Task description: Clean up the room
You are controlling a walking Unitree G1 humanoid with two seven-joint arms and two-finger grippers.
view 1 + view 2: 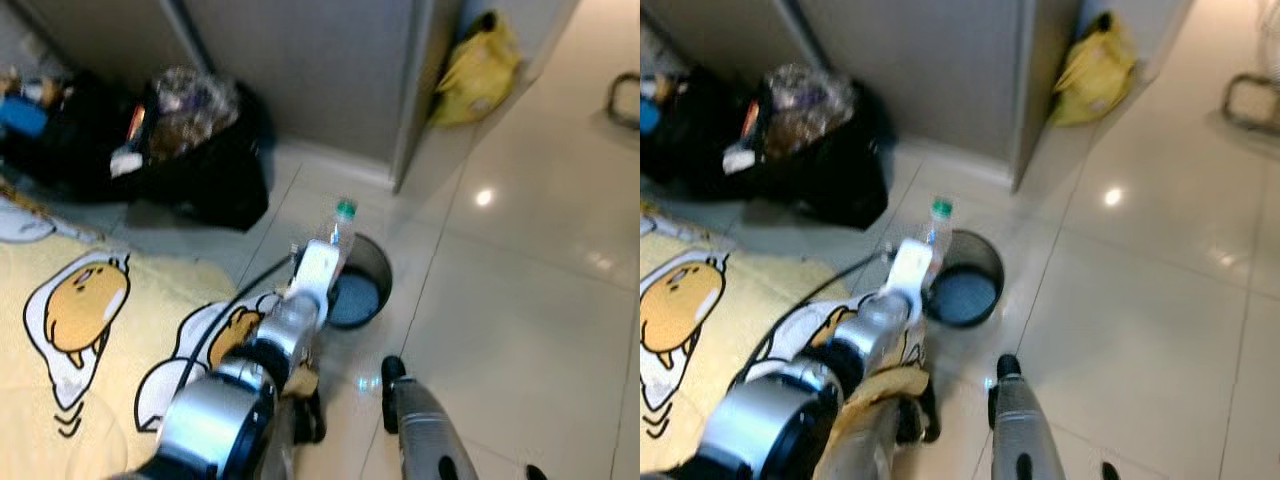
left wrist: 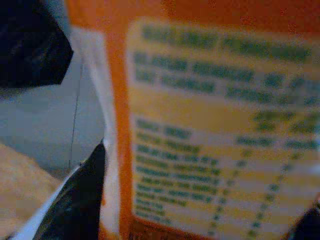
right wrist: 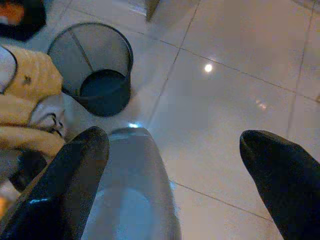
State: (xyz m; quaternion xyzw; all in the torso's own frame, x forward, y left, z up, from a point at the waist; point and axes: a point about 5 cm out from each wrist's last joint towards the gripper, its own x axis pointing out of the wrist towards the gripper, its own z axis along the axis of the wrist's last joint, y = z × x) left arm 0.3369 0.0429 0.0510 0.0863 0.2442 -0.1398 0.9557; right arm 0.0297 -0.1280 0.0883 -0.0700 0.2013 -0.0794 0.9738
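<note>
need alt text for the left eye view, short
The robot's left hand holds a green-capped plastic bottle above a round mesh bin on a shiny tiled floor. A yellow cartoon blanket lies on the left, black bags behind.

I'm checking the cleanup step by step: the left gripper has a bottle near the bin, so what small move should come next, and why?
Probably ease the left gripper a little to the right and then open it. The bottle with the green cap is held upright at the left rim of the wastebasket, seemingly not quite over its opening. The right gripper hangs open and empty.
</note>
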